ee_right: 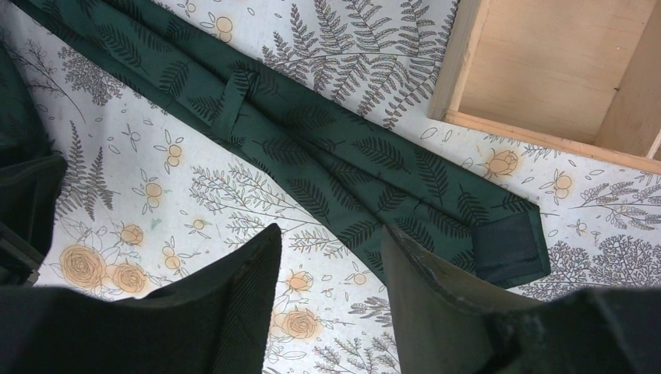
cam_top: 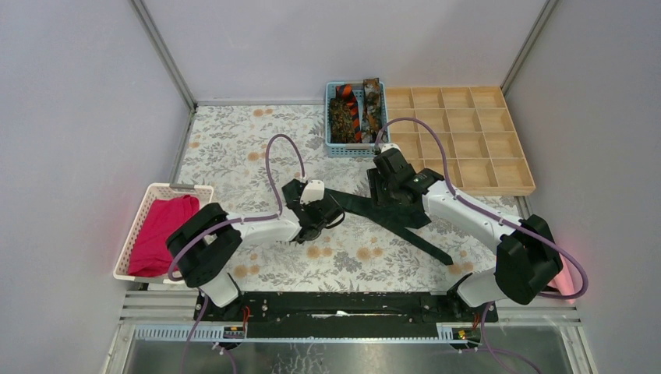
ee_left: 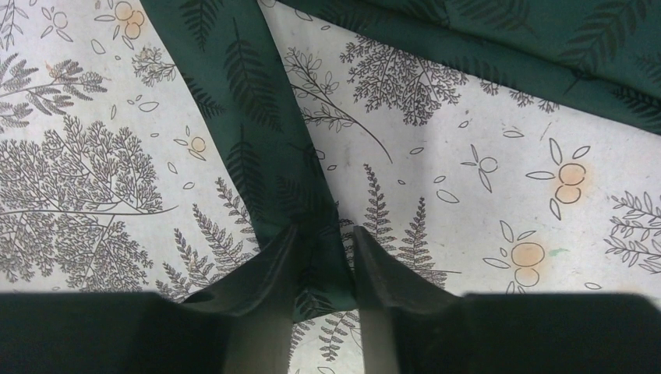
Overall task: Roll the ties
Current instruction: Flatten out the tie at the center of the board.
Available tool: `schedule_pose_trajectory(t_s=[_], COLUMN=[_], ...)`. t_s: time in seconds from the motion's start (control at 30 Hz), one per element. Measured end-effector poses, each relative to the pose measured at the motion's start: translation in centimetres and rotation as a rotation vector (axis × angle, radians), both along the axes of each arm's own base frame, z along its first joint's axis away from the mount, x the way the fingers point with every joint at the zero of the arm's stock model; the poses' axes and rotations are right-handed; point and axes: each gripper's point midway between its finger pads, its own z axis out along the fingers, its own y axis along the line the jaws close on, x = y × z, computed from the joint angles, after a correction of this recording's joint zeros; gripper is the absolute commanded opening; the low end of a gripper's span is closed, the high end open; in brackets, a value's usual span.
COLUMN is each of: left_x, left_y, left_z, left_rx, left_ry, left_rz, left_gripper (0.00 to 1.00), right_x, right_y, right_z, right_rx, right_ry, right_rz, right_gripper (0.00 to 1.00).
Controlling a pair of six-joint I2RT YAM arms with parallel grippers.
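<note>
I see a floral tablecloth enclosed by grey walls. The left gripper is closing on the green tie; the right gripper stands apart just above it.

Top cam looks down on the whole counter from high behind its near edge, wrist cams sit super close, and all three catch the dark green tie.

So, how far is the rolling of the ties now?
Nothing looks rolled yet. In hand: the dark green tie lies flat, bent, on the tablecloth; the left gripper has a stretch of it between its fingers, and the right gripper hangs open near one end. Remaining: rolling it, then the ties in the blue basket.
</note>
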Motion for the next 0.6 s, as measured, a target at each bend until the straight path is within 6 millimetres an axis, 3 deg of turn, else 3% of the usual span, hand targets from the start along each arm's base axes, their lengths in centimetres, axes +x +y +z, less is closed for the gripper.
schedule_pose_trajectory(t_s=[0.13,0.23,0.33,0.47,0.6], left_x=[-0.1,0.0,0.4,2.5,6.0], left_y=[0.0,-0.1,-0.2,-0.5,1.2], left_z=[0.1,0.6,2.3,7.3,12.6], left_rx=[0.007,0.003,-0.031,-0.154,-0.262], left_ry=[0.008,0.008,-0.015,-0.102,-0.213], left_rz=[0.005,0.012,0.021,0.058,0.144], left_gripper=[0.00,0.00,0.00,0.00,0.00], right_x=[0.0,-0.1,-0.4,-0.9,-1.0], right_y=[0.0,-0.1,-0.3,-0.8,-0.8], right_z=[-0.1,-0.5,-1.4,-2.3,-2.6], right_rx=[-0.001,-0.005,-0.016,-0.031,-0.035], right_ry=[0.002,0.006,0.020,0.040,0.046], right_rz=[0.000,-0.001,-0.005,-0.006,-0.005], right_gripper=[0.42,0.33,0.27,0.25,0.23])
